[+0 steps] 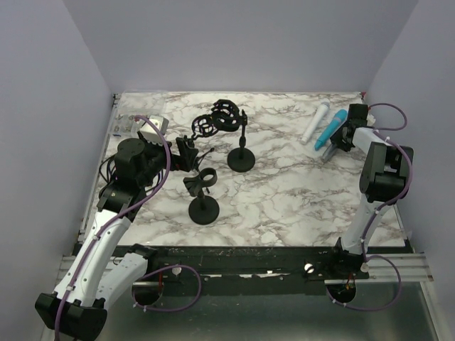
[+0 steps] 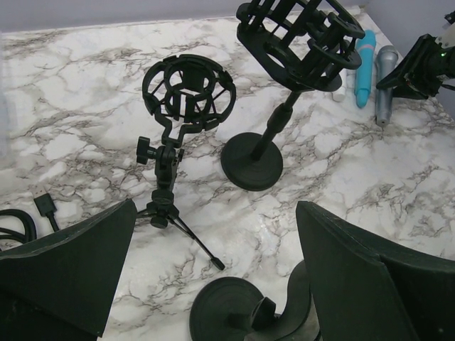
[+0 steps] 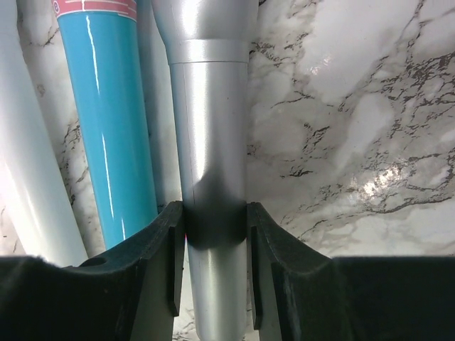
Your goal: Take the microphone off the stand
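Far right on the marbled surface overhead, the right claw pinches the slim silver metal microphone, clear of the black stands. Left wrist: the spread left claw, if swept low, could topple one. Right wrist: the smooth microphone might slip.

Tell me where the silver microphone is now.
The silver microphone is at the table's far right, gripped by the right end effector; in the right wrist view the blue microphone lies just left of it.
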Controlling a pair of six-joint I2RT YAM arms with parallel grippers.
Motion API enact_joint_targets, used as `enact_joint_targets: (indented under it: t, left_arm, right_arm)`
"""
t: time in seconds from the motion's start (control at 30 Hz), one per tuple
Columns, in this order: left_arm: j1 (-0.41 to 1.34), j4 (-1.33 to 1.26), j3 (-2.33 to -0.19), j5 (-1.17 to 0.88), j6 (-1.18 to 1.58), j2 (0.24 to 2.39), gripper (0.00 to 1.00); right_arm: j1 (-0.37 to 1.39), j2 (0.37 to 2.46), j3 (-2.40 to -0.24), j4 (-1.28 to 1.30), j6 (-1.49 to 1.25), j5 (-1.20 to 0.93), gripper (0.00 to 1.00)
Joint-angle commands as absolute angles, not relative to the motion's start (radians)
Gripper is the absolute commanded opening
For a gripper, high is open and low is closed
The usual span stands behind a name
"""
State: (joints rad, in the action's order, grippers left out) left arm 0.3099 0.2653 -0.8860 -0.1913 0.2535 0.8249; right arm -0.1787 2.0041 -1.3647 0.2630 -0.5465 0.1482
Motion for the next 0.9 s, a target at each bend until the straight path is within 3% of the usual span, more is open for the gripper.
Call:
enact_joint_targets:
  t: [0.0, 0.27, 0.73, 0.87]
  left_arm:
    - [0.313, 0.265, -0.911, -0.172, 0.241, 0.823, 0.99]
    - [0.313, 0.262, -0.911, -0.179, 0.242, 0.831, 0.99]
    - [0.313, 0.26, -0.91, -0.184, 0.245, 0.829, 0.98]
    - [0.313, 0.259, -0.91, -0.185, 0.245, 0.828, 0.98]
  right_arm:
    - [-0.186, 2.052, -1.371, 0.258, -0.555, 0.11, 0.15]
    - [-0.186, 2.016, -1.358, 0.25, -0.537, 0.109, 0.59]
    - [-0.185, 1.856, -1.34, 0.261, -0.522, 0.111, 0.65]
    - [-0.183, 1.784, -1.323, 0.222, -0.498, -0.032, 0.7]
